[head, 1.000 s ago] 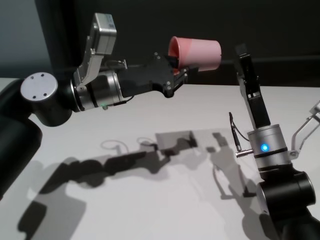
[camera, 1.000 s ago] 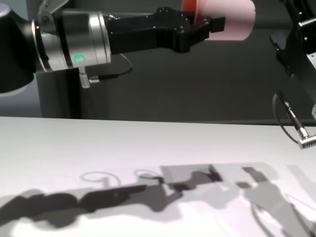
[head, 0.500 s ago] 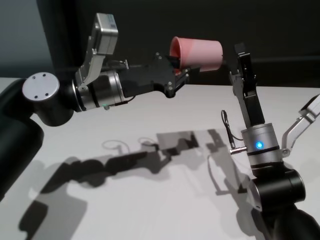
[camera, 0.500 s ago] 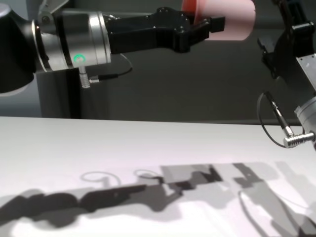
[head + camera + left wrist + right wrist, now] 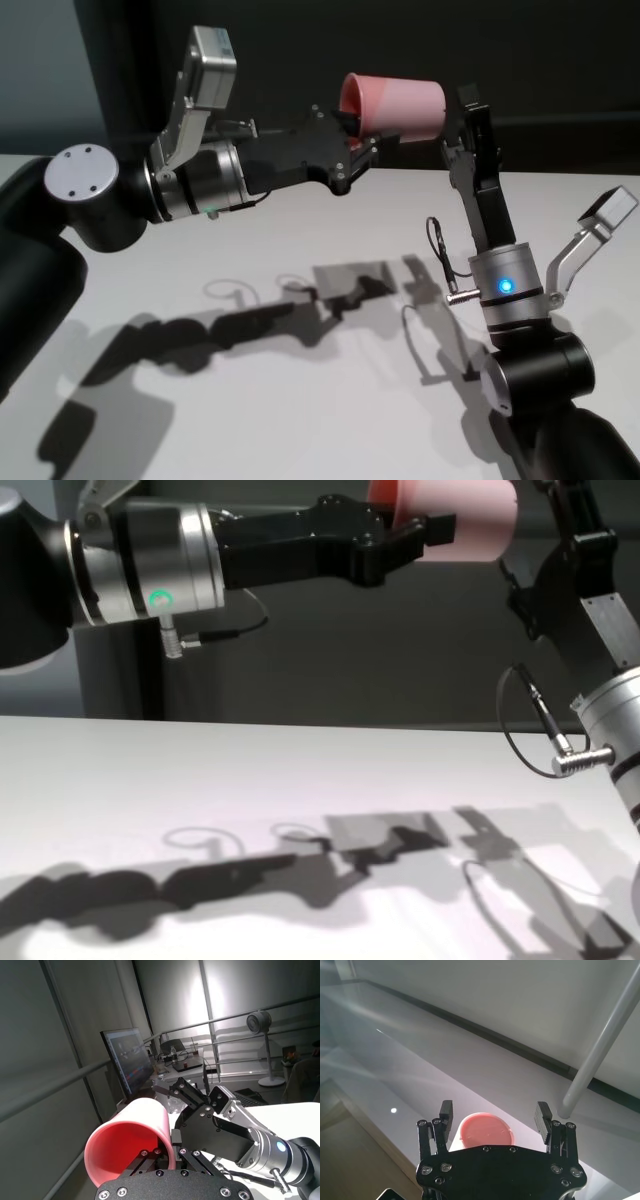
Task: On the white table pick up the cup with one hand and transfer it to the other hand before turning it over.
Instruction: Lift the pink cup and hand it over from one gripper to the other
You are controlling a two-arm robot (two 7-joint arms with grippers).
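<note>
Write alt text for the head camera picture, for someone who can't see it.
The left gripper holds a pink cup on its side by the rim, high above the white table. The right gripper, open, reaches up from the right to the cup's base end.

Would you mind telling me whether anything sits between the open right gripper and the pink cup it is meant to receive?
Nothing visible does. The left gripper holds the cup by its rim, on its side above the white table. The right gripper, fingers open, faces the cup's bare base with only open air between.
</note>
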